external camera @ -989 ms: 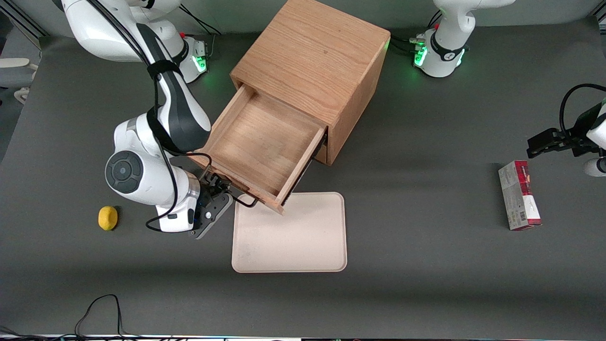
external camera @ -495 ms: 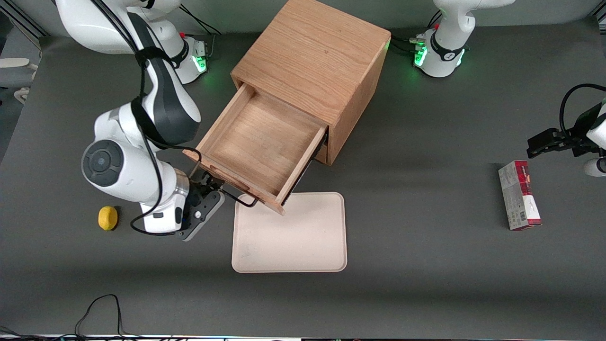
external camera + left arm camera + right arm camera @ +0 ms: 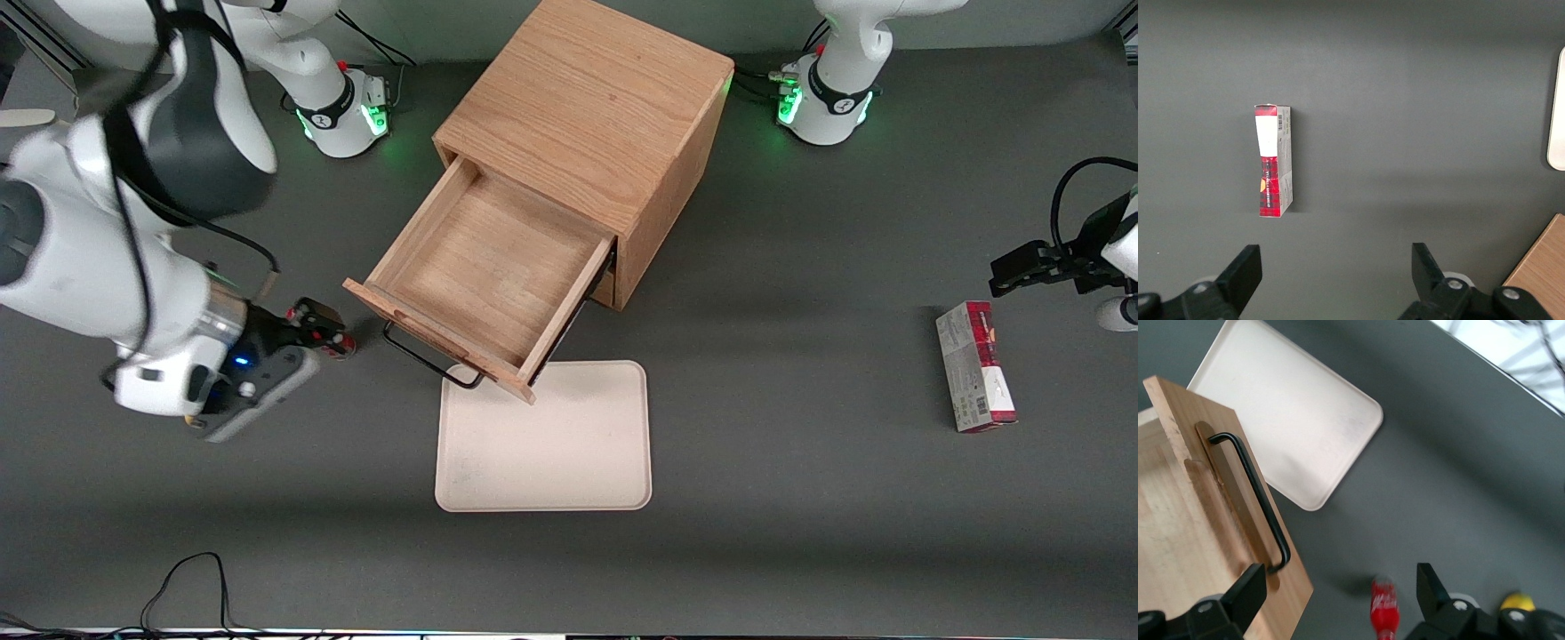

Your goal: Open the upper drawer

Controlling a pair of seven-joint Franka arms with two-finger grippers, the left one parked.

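Note:
The upper drawer (image 3: pixel 484 276) of the oak cabinet (image 3: pixel 587 98) stands pulled far out, and its inside is bare wood. Its dark bar handle (image 3: pixel 431 360) faces the front camera with nothing holding it. The drawer front (image 3: pixel 1211 520) and the handle (image 3: pixel 1258 497) also show in the right wrist view. My right gripper (image 3: pixel 316 329) is open and empty. It hangs above the table beside the drawer front, toward the working arm's end, apart from the handle. Its fingers stand wide apart in the wrist view (image 3: pixel 1338 600).
A beige tray (image 3: pixel 542 436) lies nearer the front camera than the drawer, partly under its front corner, and shows in the wrist view (image 3: pixel 1291 420). A small red object (image 3: pixel 1383 607) lies under the gripper. A yellow fruit (image 3: pixel 1517 601) lies near it. A red-and-white box (image 3: pixel 973 366) lies toward the parked arm's end.
The gripper has let go of the handle and pulled away toward the working arm's end of the table, rising. The drawer stays pulled out where it was.

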